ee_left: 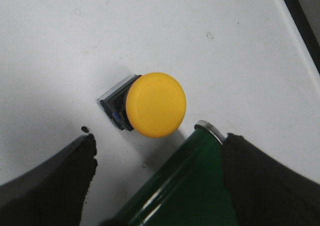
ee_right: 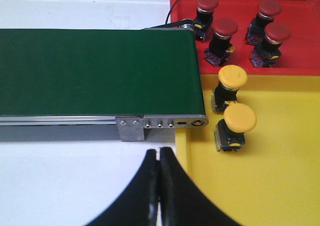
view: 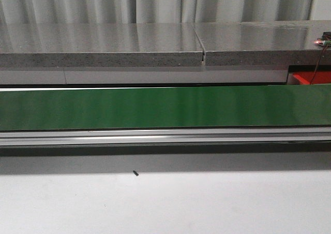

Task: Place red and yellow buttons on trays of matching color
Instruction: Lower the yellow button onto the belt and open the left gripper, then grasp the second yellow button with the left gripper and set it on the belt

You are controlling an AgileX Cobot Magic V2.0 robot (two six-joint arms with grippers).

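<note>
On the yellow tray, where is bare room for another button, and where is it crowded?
In the right wrist view, the yellow tray holds two yellow buttons close together near the belt end and the red tray border. The rest is bare: the wide stretch beyond them and toward the right hand. The red tray, with four red buttons, is more crowded.

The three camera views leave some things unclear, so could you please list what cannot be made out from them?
- Front view: neither arm shows, and the red tray is cut off by the right edge and half hidden behind the green belt; its buttons are unseen.
- Front view: a dark speck on the white table is too small to identify.
- Left wrist view: the yellow button cap hides most of its base.
- Right wrist view: the yellow tray runs off the frame.
</note>
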